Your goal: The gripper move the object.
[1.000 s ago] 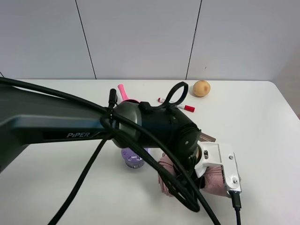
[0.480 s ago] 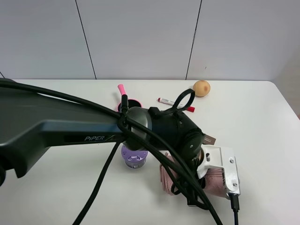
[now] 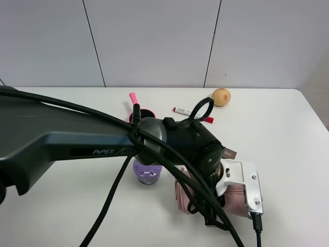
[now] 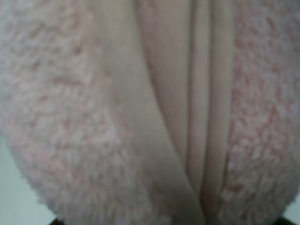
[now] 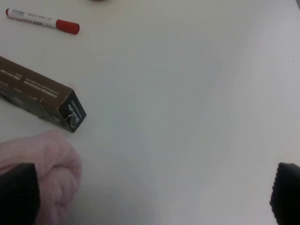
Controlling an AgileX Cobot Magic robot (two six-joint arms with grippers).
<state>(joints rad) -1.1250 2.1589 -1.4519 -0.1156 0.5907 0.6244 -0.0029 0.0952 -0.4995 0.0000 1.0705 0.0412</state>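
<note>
White worktop (image 3: 61,206) was backed by pale wall panels (image 3: 154,41). From the left, the left gripper (image 3: 237,181) was held across the object (image 3: 181,196), a pink towel laid at 4 o'clock from a purple cup (image 3: 146,174). Its jaws were hidden, so their state could not be told. Further right, the right gripper (image 5: 150,194) was seen with jaws spread wide, well above the worktop. A brown box (image 5: 42,96) was laid at 1 o'clock from the towel.
</note>
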